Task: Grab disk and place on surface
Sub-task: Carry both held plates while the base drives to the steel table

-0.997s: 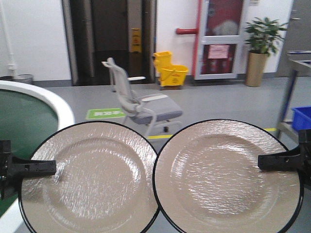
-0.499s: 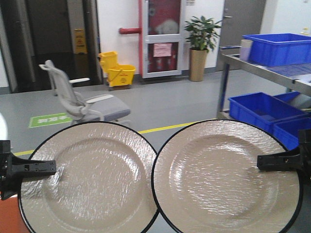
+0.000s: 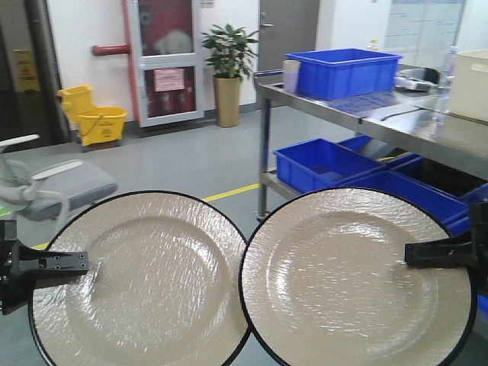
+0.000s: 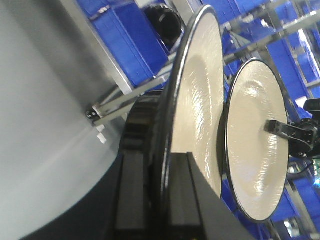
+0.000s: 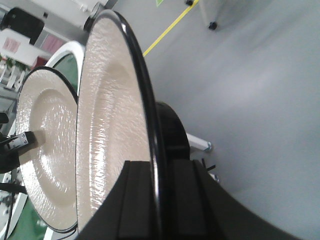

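Front view: the left claw [image 3: 76, 263] is gripping the round, beige, rippled left plate [image 3: 145, 282] by its black rim. The right claw [image 3: 415, 252] is gripping the matching right plate [image 3: 343, 282], in the air near the shiny steel worktop [image 3: 427, 126].
Left wrist view: black jaws are pinching the thin rim edge-on.
Right wrist view: likewise.

Grey floor [image 3: 183, 164], yellow mop bucket [image 3: 97, 122], potted plant [image 3: 227, 53], blue crates [image 3: 343, 72] at right
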Motion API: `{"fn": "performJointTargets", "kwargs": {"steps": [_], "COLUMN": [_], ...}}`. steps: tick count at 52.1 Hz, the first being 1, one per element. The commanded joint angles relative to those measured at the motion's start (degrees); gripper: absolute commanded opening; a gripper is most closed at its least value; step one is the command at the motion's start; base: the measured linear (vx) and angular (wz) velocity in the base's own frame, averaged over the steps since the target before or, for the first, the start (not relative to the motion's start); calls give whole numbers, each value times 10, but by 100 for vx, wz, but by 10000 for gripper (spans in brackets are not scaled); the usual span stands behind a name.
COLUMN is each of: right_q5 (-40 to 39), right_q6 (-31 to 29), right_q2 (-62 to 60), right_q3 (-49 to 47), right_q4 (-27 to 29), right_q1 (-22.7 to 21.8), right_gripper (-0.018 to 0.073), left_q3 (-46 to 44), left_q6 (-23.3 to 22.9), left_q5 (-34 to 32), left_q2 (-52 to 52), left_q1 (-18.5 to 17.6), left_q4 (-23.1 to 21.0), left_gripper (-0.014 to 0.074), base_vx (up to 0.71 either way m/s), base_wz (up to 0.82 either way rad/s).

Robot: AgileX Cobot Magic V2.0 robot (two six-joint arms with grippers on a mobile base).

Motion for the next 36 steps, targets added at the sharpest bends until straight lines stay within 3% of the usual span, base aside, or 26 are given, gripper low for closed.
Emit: {"fn": "performJointTargets", "kwargs": {"steps": [1, 19, 36], "right_q5": [26, 26, 27], "right_q6": [2, 2, 2], "right_q2": [-19, -19, -19], "right_q3": [-18, -18, -18], "right_q4": [72, 72, 72], "right_q1": [-2, -2, -2], "right_gripper": [-9, -9, -9], "left_q3": [-19, -19, -19], "left_q6": [-9, -9, -9], "left_q5": [21, 21, 21], "left_q2": [-19, -19, -19], "left_q1": [0, 0, 0], "left_q4": [-87, -87, -87], "left_gripper": [-9, -9, -9], "base_vx": [15, 19, 30], "base_wz": [-40, -30, -7]}}
